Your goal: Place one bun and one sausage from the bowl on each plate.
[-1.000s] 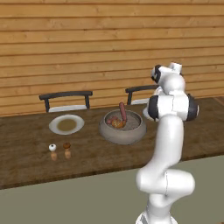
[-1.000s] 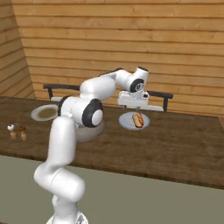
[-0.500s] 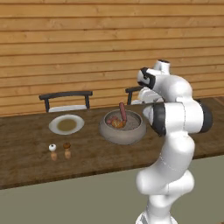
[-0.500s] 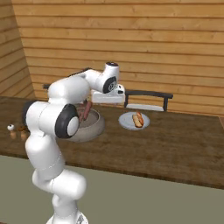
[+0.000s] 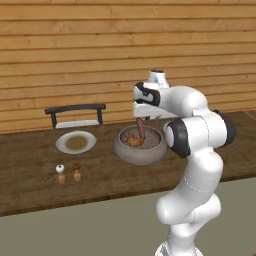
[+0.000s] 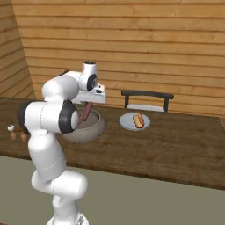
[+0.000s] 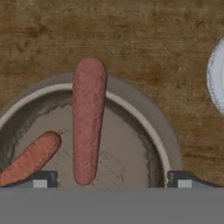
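Observation:
The grey-brown bowl point(image 5: 150, 155) point(image 6: 91, 132) point(image 7: 146, 120) stands mid-counter. Inside it a reddish-brown sausage point(image 5: 140, 128) point(image 6: 87, 111) point(image 7: 89, 118) leans upright against the rim. An orange-brown bun point(image 5: 132, 141) point(image 7: 30, 157) lies beside it on the bottom. My gripper point(image 5: 141, 116) point(image 6: 90, 103) point(image 7: 111, 181) hangs open just above the bowl, pointing down, its jaws wide apart with nothing between them. A white plate with an olive-brown centre point(image 5: 62, 145) lies left of the bowl. Right of the bowl, another white plate point(image 6: 126, 124) point(image 7: 216, 74) carries a bun.
Two small shakers point(image 5: 68, 173) point(image 6: 15, 131) stand near the counter's front edge, left of the bowl. Dark chair backs point(image 5: 75, 111) point(image 6: 147, 97) rise behind the counter against the wooden wall. The arm's own elbow bulks beside the bowl.
The arm has swung left from above the plate with the bun to above the bowl. The gripper has stayed open throughout.

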